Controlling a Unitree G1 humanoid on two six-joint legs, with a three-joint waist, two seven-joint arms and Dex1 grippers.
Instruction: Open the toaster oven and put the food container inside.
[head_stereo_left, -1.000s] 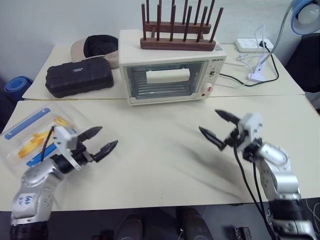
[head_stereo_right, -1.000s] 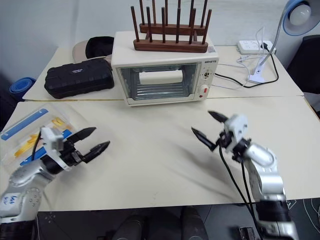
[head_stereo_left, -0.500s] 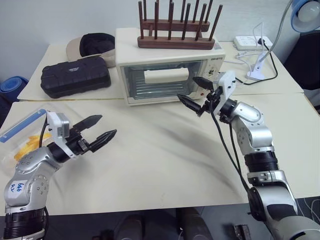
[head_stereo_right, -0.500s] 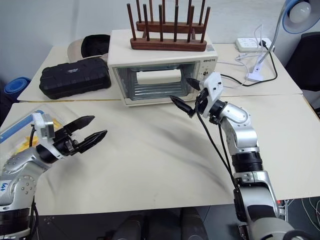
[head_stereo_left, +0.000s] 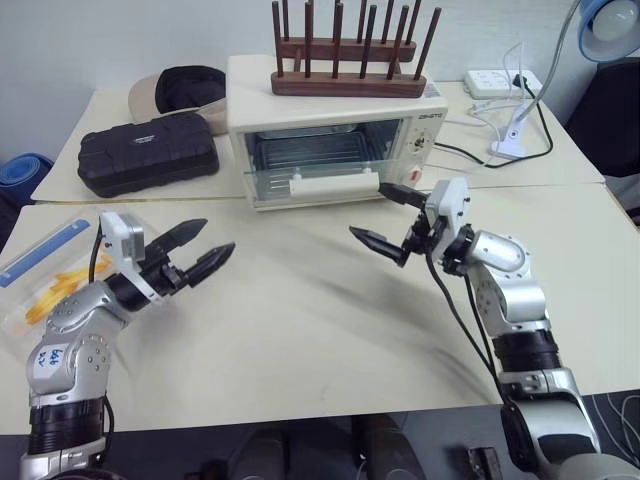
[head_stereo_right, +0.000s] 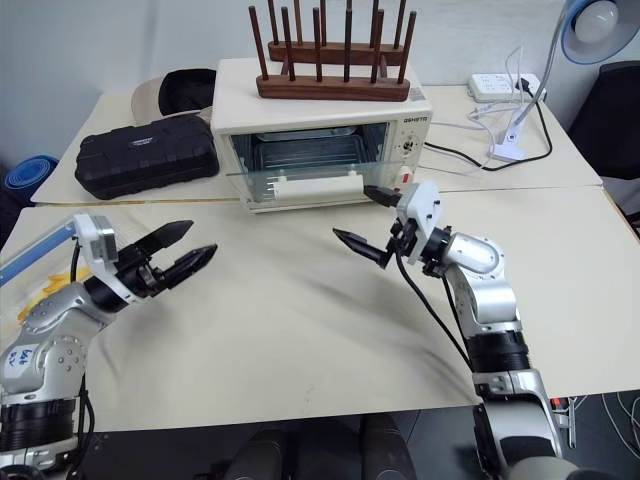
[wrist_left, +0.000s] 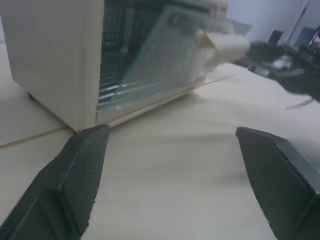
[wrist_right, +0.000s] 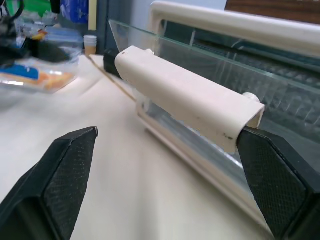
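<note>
**Operator:** Since the previous frames showed the glass door shut, what is the status of the toaster oven (head_stereo_left: 335, 140) now?

**Inspector:** The glass door (head_stereo_left: 315, 170) is partly lowered. Its top edge tilts out toward the robot, and the white bar handle (head_stereo_left: 335, 185) now sits low at the front instead of high against the oven face. The wire rack is visible inside.

**Operator:** Position of the right gripper (head_stereo_left: 385, 215)?

**Inspector:** It has pulled back from the oven front and sits just in front of the handle. One fingertip is close to the handle's right end; contact cannot be confirmed. In the right wrist view the handle (wrist_right: 187, 97) lies between the two spread fingers (wrist_right: 60, 175), and nothing is clamped. The jaws stand wide apart.

**Operator:** And the left gripper (head_stereo_left: 200, 250)?

**Inspector:** It has risen and moved forward over the table (head_stereo_left: 300, 330), pointing toward the oven. The fingers are parted with nothing between them. The left wrist view shows the oven corner and the tilted door beyond both fingers (wrist_left: 75, 180).

**Operator:** Location of the food container (head_stereo_left: 50, 275)?

**Inspector:** It lies flat at the table's left edge, behind and to the left of the left arm, well apart from the oven. Blue strips and yellow-orange food show through.

**Operator:** Other items?

**Inspector:** A wooden peg rack (head_stereo_left: 345, 75) rests on the oven top; a black hard case (head_stereo_left: 145, 150) sits left of the oven.
</note>
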